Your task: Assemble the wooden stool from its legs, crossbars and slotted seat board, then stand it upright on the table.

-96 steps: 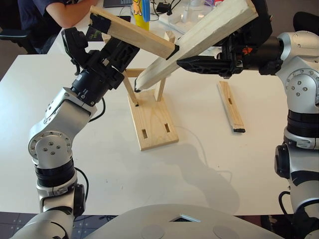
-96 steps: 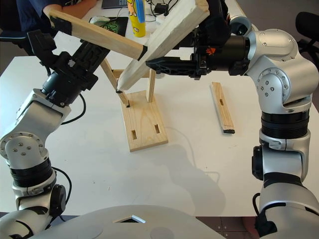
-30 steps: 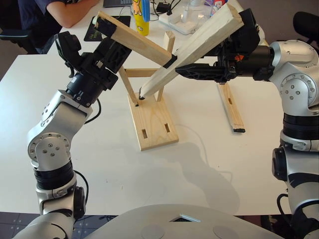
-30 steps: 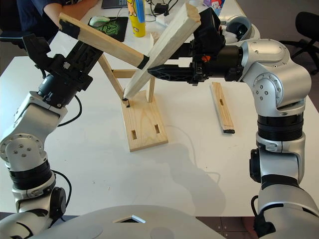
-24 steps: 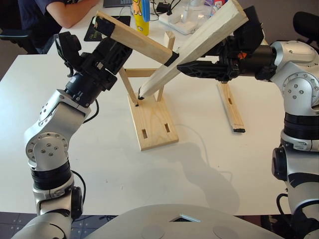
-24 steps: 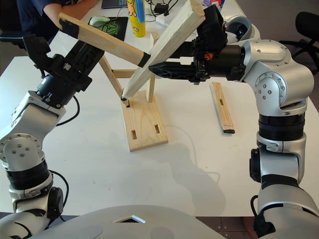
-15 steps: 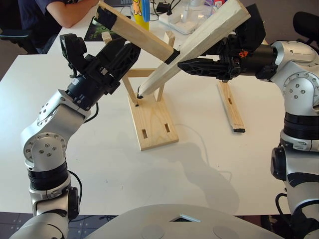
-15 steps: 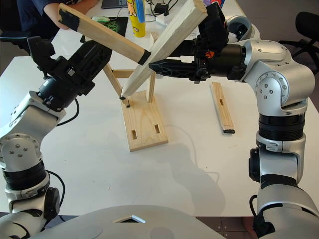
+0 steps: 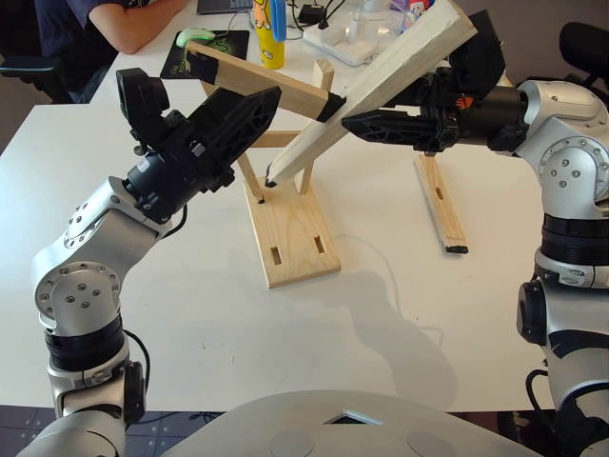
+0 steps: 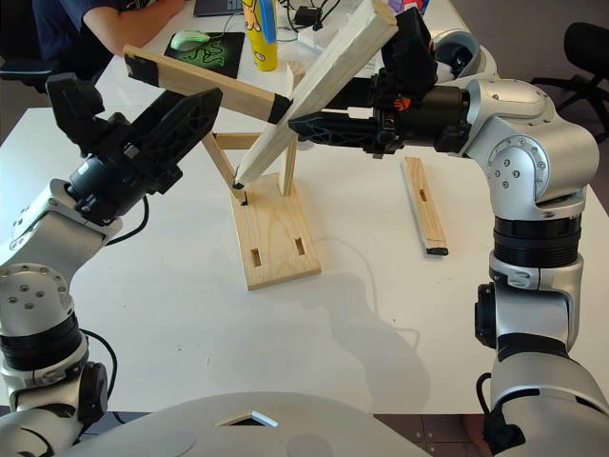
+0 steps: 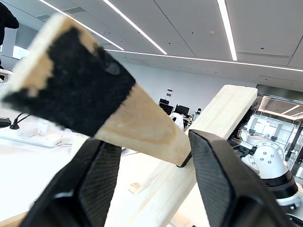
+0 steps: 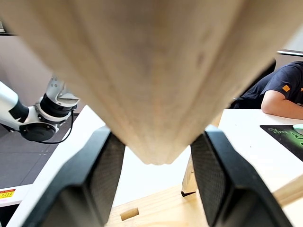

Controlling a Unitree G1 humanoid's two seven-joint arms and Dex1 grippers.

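The slotted seat board [image 9: 297,238] lies flat mid-table. Two legs [image 9: 249,177] joined by a crossbar [image 9: 274,140] stand in its far slots, and the two near slots are open. My left gripper [image 9: 263,100] is closing on a black-tipped wooden crossbar [image 9: 257,76], held nearly level above the standing legs; the wrist view shows its fingers [image 11: 97,182] at either side. My right gripper [image 9: 352,122] is shut on a longer leg [image 9: 381,81] that slopes down, its black tip hovering by the far-left slot. The black-tipped crossbar is joined by its end to the side of this leg.
A loose slotted wooden bar [image 9: 442,202] lies on the table to the right of the board. Behind the table edge are a yellow bottle [image 9: 269,24], a mouse pad with a green mouse [image 9: 195,40], and a seated person. The near table is bare white.
The crossbar between my left gripper's open fingers has tipped from a slight tilt to nearer level, lowering its far end. The right arm and its leg have barely shifted.
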